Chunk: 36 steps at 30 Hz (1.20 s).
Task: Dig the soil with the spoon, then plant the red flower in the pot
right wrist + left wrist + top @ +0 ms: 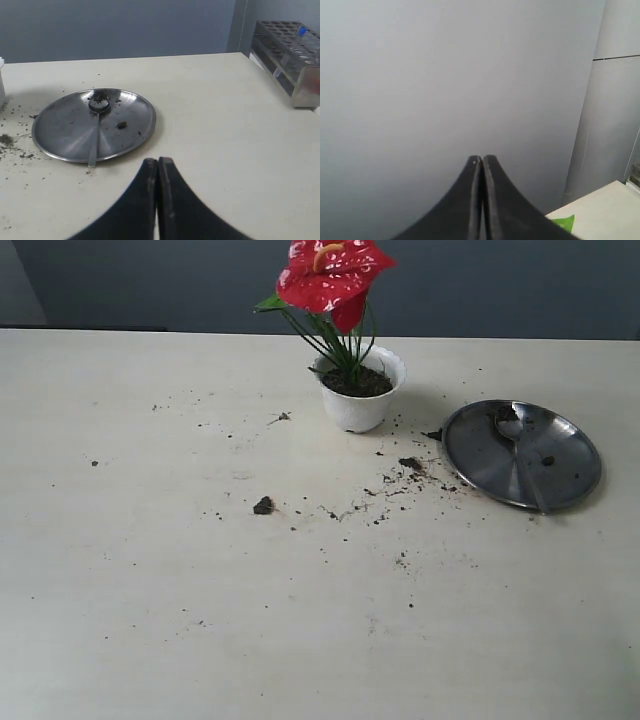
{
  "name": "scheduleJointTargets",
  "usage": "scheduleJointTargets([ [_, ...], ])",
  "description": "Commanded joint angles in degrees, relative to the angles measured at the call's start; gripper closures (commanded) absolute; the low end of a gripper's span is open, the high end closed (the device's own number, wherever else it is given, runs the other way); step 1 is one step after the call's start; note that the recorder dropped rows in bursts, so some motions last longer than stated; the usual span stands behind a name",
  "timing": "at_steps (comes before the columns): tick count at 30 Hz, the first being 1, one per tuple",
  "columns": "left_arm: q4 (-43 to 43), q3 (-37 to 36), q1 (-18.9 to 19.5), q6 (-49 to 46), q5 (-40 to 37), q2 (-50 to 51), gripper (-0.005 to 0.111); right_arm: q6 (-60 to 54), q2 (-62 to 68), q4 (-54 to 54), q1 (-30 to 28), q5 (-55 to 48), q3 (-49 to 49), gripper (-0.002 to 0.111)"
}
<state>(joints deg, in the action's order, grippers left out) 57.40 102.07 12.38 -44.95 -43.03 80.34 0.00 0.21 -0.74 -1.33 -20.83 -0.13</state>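
Red blooms of the flower point(335, 275) stand upright above the pot point(360, 405), with the stems sunk in the soil point(358, 385) that fills it almost to the rim. Judged from how things lie, the planting looks done. The spoon point(96, 127) lies on a steel plate point(60, 140) near the pot, its earth-smeared bowl toward the pot and its handle running out to the plate's rim. Crumbs point(410, 465) dot the tabletop point(200, 590) between the pot and the plate, and one clump point(263, 505) lies further from the pot.

The left hand point(482, 160) is pressed together and pinches nothing. Its camera faces a grey wall, so it seems well away from the pot. The right hand point(157, 162) is also pressed together and empty, on the far side of the plate from the pot.

The main risk is the flower itself. It is tall, with heavy blooms over a light plastic pot, so a brush from an arm, or thinly packed soil, could tip the pot or let the stems lean out. An arm sweeping low could also smear the crumbs across the tabletop. A knock to the plate could send the spoon sliding off by its overhanging handle.
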Motion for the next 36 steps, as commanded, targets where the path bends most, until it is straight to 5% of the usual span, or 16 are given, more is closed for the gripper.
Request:
scheduleJointTargets([
  [1,-2.62,-0.07,0.08,4.46,0.80,-4.74,0.106,0.00,-0.21,0.02,-0.33,0.24,0.13,0.108],
  [11,-12.44,-0.07,0.08,14.08,0.39,-14.14,0.106,0.00,-0.21,0.02,-0.33,0.24,0.13,0.108],
  [36,-11.45,-0.07,0.08,14.42,-15.26,-20.09,0.106,0.00,-0.21,0.02,-0.33,0.24,0.13,0.108],
])
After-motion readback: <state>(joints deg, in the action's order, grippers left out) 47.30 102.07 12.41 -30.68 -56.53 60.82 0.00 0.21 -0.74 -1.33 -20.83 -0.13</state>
